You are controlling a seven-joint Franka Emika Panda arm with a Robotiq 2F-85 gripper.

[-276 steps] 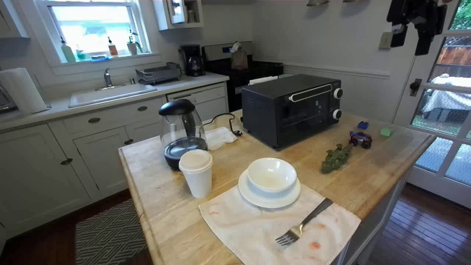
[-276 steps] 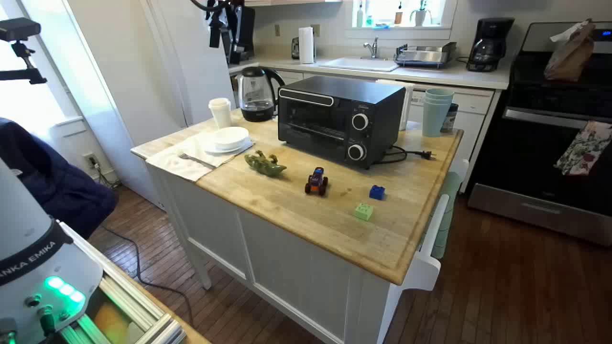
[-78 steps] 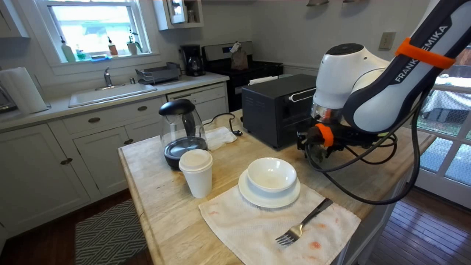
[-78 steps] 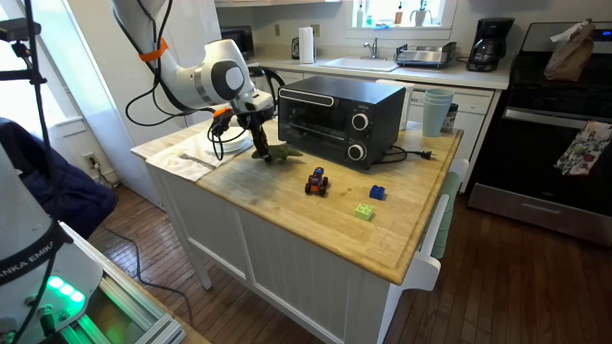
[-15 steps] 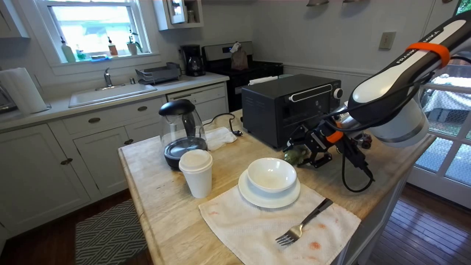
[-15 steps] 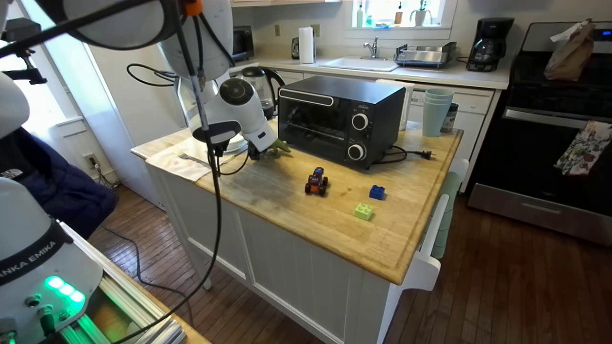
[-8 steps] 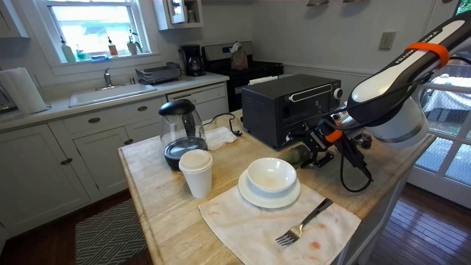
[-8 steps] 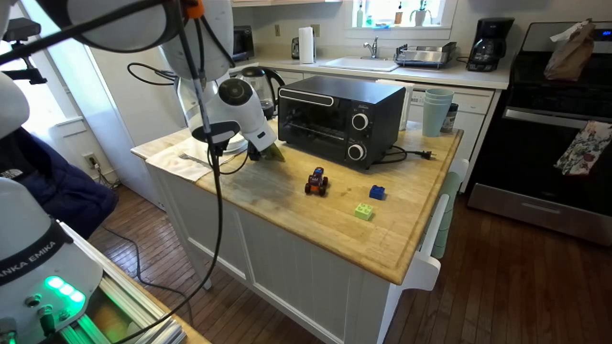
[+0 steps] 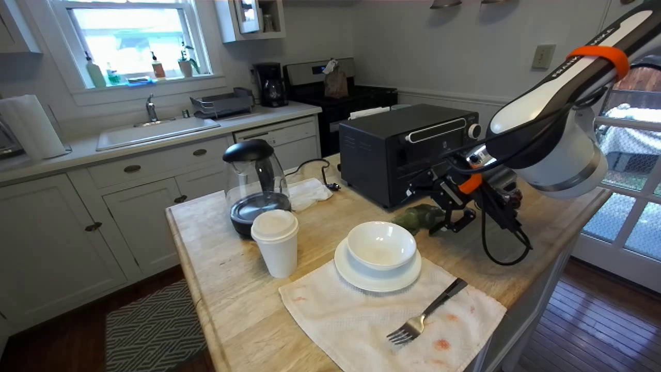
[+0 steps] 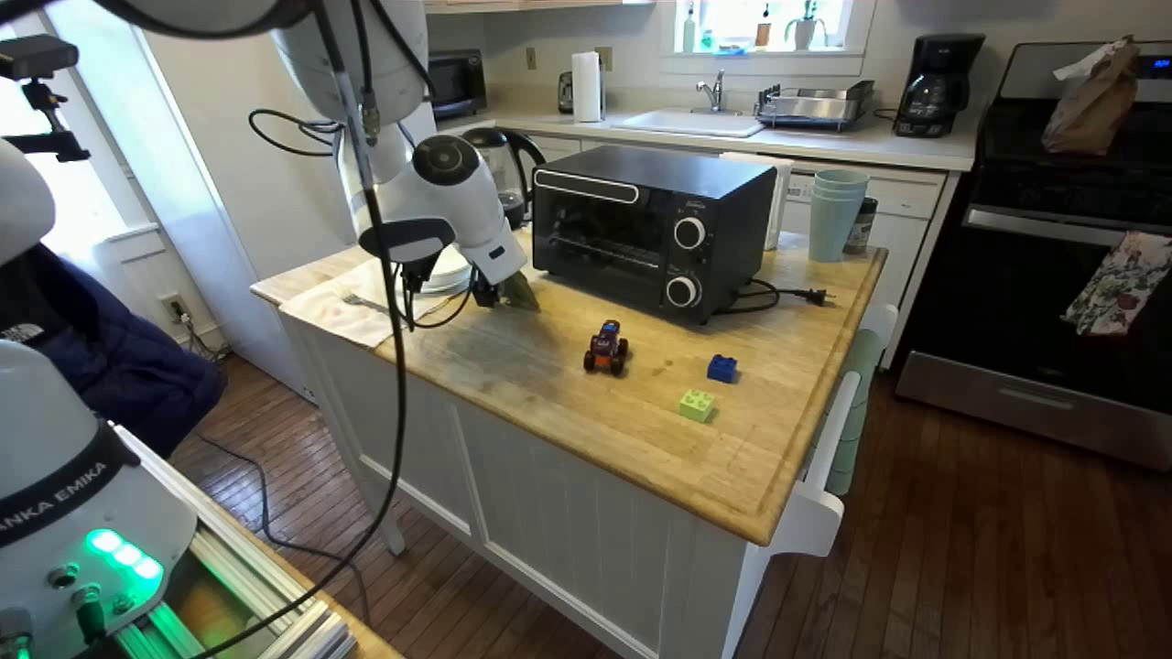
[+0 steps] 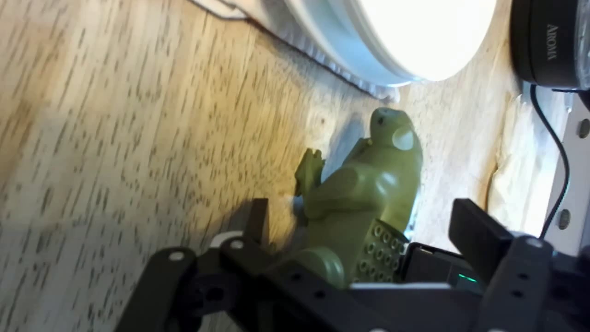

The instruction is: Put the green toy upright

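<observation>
The green toy (image 9: 417,217) is an olive-green, lumpy animal figure on the wooden table beside the white bowl. In the wrist view the green toy (image 11: 368,193) has its head toward the bowl, its legs on the table side and its studded back away from the table. It appears to rest on its legs. My gripper (image 11: 362,207) is open around its rear body, with visible gaps to both fingers. In an exterior view my gripper (image 9: 424,211) comes in low from the right. In an exterior view only the toy's tail (image 10: 520,291) shows; the arm hides the rest.
A white bowl (image 9: 381,245) on a plate (image 9: 377,281) stands close to the toy's head. A fork (image 9: 428,312) lies on the cloth. The black toaster oven (image 9: 408,155) stands behind. A toy truck (image 10: 606,348) and blue (image 10: 721,368) and light-green (image 10: 696,405) bricks lie on the table.
Earlier the toy lay legs-up, farther from the bowl. In the last second it rolled over, tail coming down, and the gripper let go and drew back slightly.
</observation>
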